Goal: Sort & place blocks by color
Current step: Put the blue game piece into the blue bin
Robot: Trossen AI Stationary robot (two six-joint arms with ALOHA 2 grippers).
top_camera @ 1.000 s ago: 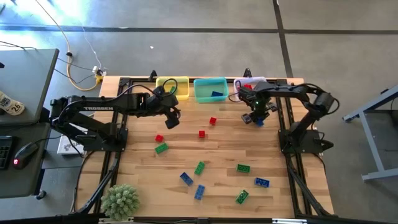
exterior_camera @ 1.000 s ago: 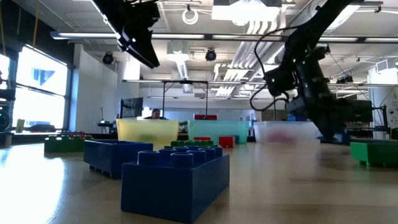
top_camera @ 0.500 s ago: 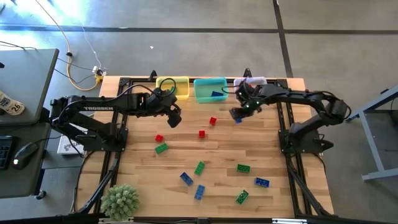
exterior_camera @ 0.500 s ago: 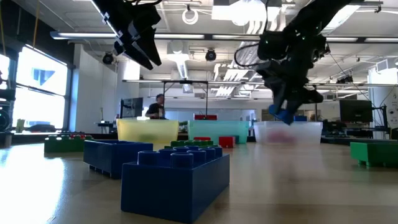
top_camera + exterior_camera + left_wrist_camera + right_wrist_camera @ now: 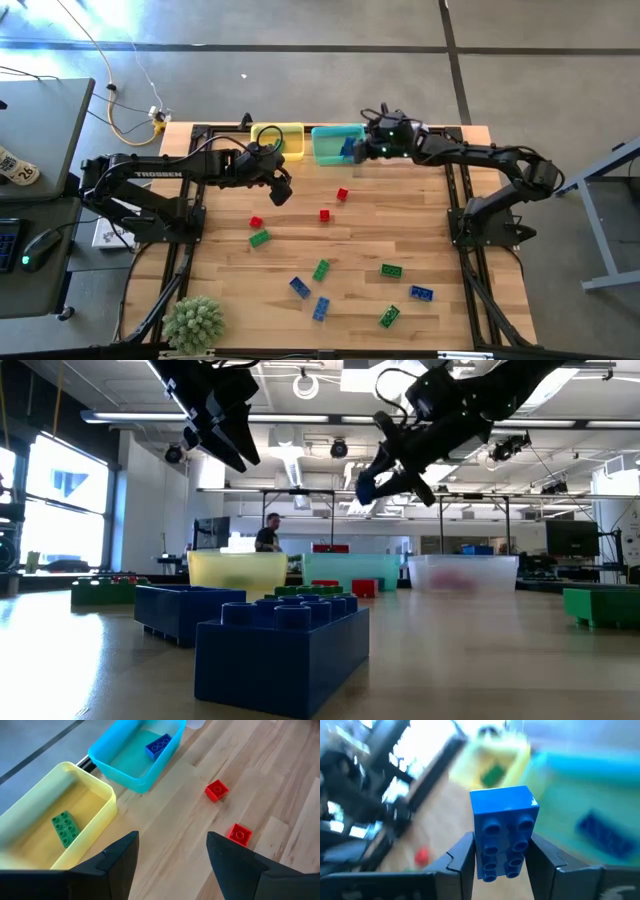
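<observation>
Over the bench's far edge, above the teal bin: right gripper pinching a blue block by its smooth sides. Likely light, rigid, a bit slippery. Left gripper hovering spread near the yellow bin.

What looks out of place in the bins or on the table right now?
Nothing stands out. The yellow bin holds a green block, the teal bin a blue block. The right end effector carries a blue brick near the teal bin. Loose blocks lie flat.
</observation>
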